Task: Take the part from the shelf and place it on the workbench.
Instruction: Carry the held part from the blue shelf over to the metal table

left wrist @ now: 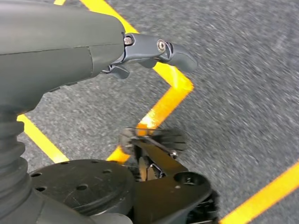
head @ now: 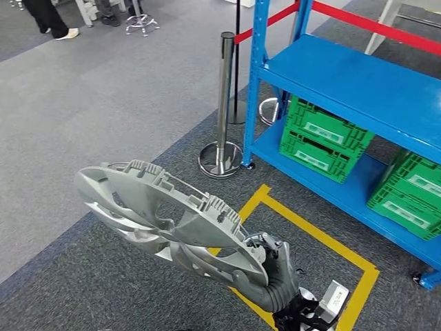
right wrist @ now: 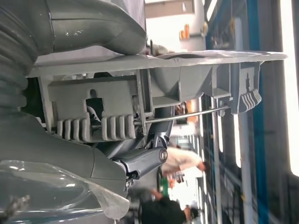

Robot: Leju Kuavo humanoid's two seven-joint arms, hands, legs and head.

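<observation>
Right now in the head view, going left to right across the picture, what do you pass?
Grey part held by the right hand → chrome stanchion post → blue shelf upright → first green crate → second green crate.

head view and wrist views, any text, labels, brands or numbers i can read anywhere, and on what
No text can be read in any view.
Green crates on the blue shelf: white labels on their sides, too small and blurred to read.
Grey part held by the right hand: no visible marking.
Yellow floor tape: plain lines, no lettering.
Left hand: no marking.
</observation>
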